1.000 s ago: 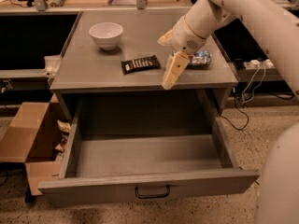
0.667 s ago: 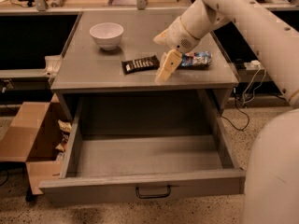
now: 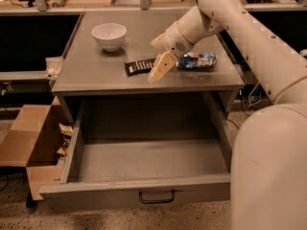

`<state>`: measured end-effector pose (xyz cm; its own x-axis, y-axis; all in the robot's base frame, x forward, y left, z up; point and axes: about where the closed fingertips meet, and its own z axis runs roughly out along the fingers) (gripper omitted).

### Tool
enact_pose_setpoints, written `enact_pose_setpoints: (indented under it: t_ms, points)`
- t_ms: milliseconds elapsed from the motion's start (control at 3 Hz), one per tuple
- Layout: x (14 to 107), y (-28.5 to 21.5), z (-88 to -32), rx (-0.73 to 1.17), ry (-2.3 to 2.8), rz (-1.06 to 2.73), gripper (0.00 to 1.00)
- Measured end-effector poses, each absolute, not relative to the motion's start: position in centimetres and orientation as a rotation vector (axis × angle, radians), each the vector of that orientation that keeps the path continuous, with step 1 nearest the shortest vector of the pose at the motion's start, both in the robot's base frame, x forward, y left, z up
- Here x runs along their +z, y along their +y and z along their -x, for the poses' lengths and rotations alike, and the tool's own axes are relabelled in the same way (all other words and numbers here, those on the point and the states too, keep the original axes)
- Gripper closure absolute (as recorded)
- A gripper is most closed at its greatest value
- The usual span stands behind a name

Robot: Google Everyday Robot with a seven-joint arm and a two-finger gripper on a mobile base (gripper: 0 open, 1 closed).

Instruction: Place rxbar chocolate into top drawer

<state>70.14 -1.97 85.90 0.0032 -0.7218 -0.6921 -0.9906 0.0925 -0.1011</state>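
Flat black-brown rxbar chocolate lies on the grey surface, long axis nine-to-three, just nine o'clock of my jaws, which are open. Grey top drawer gapes at six.

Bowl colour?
White bowl, camera view; gripper hovers beside the rxbar chocolate.

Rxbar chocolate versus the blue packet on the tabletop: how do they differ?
The rxbar chocolate is dark, flat and slim; the blue-and-white packet is shiny, crinkled and puffier. In view, the rxbar chocolate lies left of the gripper, the blue-and-white packet right of it. Both rest on the grey tabletop.
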Motion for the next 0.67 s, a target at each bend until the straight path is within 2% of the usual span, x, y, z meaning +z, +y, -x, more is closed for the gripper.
enact_pose_setpoints:
  t_ms: [667]
  points:
    - [84.05,-0.89,-71.70,0.628,1.788,1.657,0.00]
